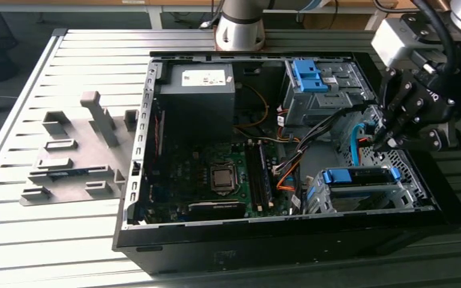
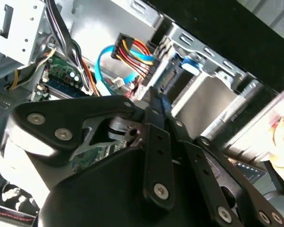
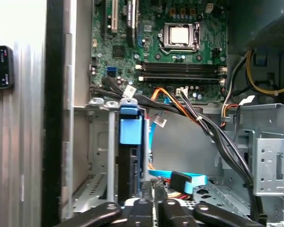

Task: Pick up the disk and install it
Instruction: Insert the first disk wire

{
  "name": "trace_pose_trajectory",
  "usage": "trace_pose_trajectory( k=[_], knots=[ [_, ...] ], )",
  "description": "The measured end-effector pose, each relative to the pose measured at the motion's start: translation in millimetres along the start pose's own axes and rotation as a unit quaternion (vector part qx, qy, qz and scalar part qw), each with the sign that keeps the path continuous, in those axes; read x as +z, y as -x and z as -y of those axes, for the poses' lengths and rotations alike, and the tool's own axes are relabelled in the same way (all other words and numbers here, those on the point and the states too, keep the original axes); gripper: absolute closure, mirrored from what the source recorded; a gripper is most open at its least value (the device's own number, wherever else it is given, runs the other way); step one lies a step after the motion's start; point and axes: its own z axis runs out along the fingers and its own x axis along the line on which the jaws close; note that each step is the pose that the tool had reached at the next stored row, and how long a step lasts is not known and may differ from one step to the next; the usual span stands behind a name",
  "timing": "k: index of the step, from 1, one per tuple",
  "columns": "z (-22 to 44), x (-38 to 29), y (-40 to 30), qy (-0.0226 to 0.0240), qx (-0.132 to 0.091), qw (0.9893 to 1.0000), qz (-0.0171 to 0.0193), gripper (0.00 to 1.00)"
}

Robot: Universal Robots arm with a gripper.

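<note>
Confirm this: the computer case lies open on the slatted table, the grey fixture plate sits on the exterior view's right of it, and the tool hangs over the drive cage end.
One thing is wrong. In the exterior view the grey fixture plate sits on the exterior view's left of the computer case, not its right. The rest holds: the case lies open on the slatted table, and the tool hangs over the drive cage end.

Disk frame (image 1: 360,176) blue; motherboard (image 1: 214,174) green; computer case (image 1: 295,234) black; slatted table (image 1: 22,228) pale grey; gripper (image 1: 391,141) black.

Open computer case (image 1: 174,237) (motherboard (image 1: 214,174) exposed); grey fixture (image 1: 70,156)
</note>
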Motion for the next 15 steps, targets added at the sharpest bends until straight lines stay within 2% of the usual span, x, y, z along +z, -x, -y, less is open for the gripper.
trace_pose_trajectory(
  k=[1, 2, 9, 15],
  knots=[
    [0.3, 0.9, 1.6, 0.0000, 0.000, 1.0000, -0.0001, 0.83],
    [0.6, 1.5, 2.7, 0.0000, -0.001, 1.0000, -0.0001, 0.76],
    [2.1, 4.8, 6.2, 0.0003, -0.016, 0.9999, -0.0004, 0.76],
    [5.1, 6.6, 8.5, 0.0006, -0.017, 0.9998, -0.0003, 0.76]
  ],
)
